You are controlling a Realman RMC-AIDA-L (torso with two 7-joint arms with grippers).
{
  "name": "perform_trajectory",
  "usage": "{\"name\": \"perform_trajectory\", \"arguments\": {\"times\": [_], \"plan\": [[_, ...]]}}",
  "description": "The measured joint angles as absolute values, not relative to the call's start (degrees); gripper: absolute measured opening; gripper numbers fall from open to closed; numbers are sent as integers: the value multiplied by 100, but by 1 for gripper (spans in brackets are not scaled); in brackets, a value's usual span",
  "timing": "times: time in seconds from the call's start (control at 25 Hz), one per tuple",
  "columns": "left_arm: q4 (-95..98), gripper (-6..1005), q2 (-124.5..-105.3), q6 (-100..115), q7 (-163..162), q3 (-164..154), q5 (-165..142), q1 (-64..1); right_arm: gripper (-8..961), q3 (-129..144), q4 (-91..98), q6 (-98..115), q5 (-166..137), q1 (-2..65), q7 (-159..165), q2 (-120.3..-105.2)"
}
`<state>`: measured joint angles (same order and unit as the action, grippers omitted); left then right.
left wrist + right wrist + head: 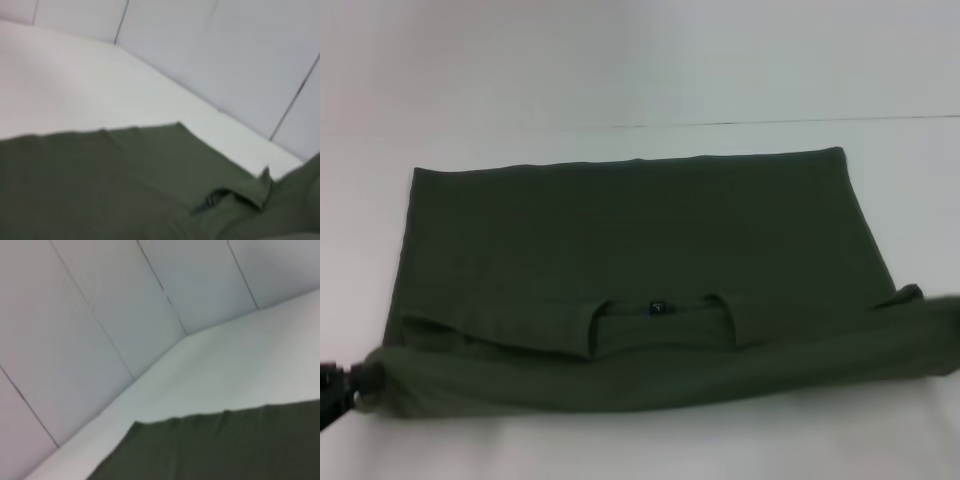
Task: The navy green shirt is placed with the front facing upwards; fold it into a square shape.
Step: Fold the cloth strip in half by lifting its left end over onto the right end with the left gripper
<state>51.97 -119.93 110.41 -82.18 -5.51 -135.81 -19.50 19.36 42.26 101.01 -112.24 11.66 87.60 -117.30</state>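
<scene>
Your dark olive-green cotton shirt [630,240] lies spread on the white bench [640,440], its near edge lifted into a long fold. The left pincer [342,385] clamps that fold's left end; the right pincer's state can't be told.

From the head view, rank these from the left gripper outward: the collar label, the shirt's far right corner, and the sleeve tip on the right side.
Left gripper sits at the shirt's near left corner.
1. Collar label, near the middle of the near fold.
2. Sleeve tip, near right side.
3. Far right corner, at the back right.
</scene>
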Motion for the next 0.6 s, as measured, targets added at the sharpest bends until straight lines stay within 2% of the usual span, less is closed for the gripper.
{"name": "perform_trajectory", "arguments": {"times": [0.32, 0.6], "plan": [[5049, 24, -12002, 10548, -9063, -565, -12787, -2177, 50, 1789, 4231, 9806, -11213, 1988, 9890, -11534], [5034, 26, -12208, 9402, -9352, -725, -12724, -2813, 50, 2079, 4151, 8692, -11220, 2673, 10518, -11440]]}}
